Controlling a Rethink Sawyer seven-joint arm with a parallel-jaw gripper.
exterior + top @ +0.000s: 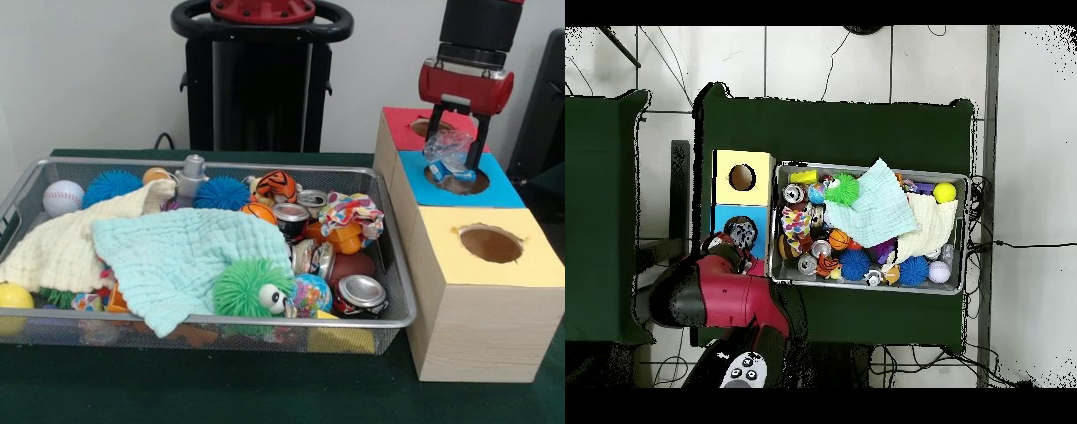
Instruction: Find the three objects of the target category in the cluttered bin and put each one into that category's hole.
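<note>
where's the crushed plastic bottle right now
In the front view the crushed bottle is at the right, outside the bin, let go between the open fingers of the pincer, in the mouth of the hole of the blue-topped box.

Even, fairly bright indoor light is seen in the front view, with no single source shown. Soft shadow is cast on the dark green cloth-covered desk (265, 389) beneath the wide silver wire-mesh bin (388, 256) and beside the pale wooden box with the yellow top (481, 309). Small highlights are carried by the silver can tops (360, 289) and by the crumpled clear plastic bottle (448, 155) resting in the hole of the blue-topped box. Fine detail is softened throughout. In the overhead view the pale tiled floor (865, 60) is rendered very bright, nearly washed out, while the desk cloth is rendered dark and flat.
</note>
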